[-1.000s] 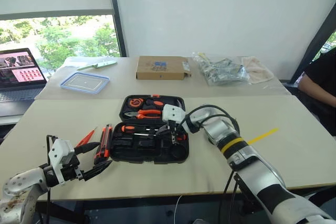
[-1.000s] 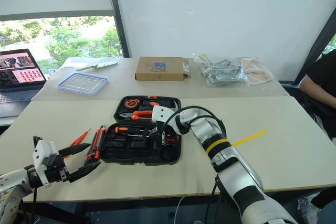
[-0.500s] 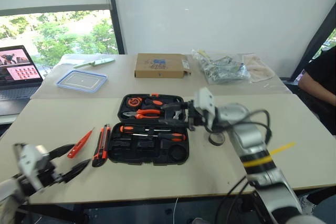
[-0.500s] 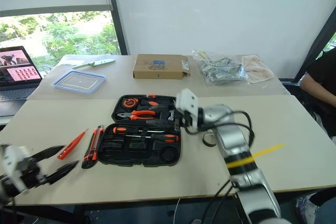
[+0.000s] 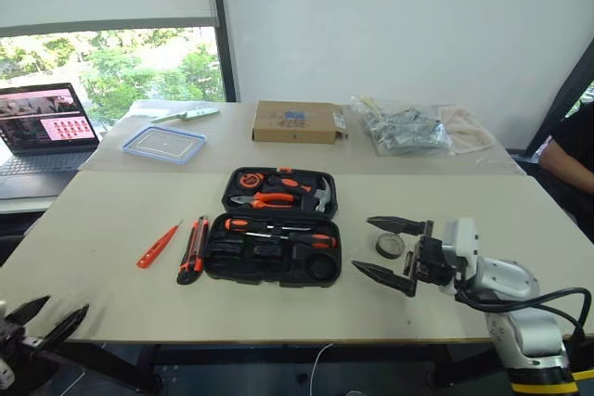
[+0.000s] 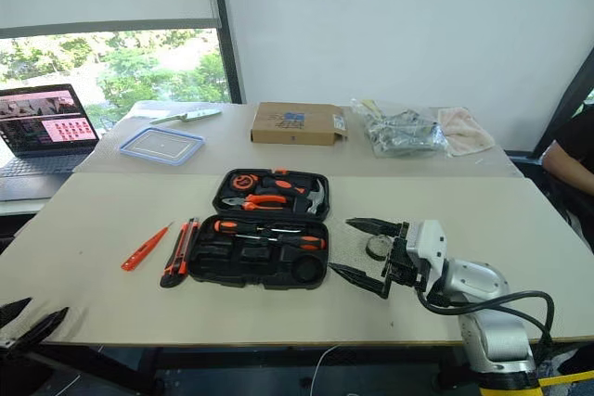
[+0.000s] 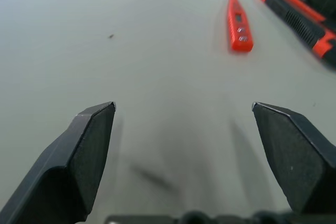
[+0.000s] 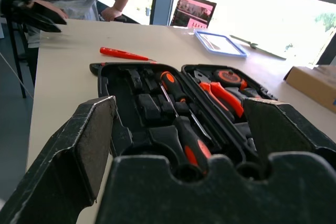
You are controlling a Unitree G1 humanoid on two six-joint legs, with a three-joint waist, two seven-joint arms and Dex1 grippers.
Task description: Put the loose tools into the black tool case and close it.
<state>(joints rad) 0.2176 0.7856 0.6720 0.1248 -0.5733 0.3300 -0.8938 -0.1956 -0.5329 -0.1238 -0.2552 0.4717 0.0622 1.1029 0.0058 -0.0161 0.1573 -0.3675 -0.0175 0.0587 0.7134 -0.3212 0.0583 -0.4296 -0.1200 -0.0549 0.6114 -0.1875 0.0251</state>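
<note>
Black tool case (image 5: 278,234) open on table, two screwdrivers (image 5: 278,232) inside.

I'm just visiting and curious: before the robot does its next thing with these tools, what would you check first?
1. Black tool case lies open: ok.
2. Right tool open and empty: ok.
3. Left tool open and empty: ok.
4. Black tape roll on the table beside the right tool, not cased: not ok.
5. Slim orange screwdriver and utility knife outside the case: not ok.
6. Free slot for each: cannot tell.
</note>
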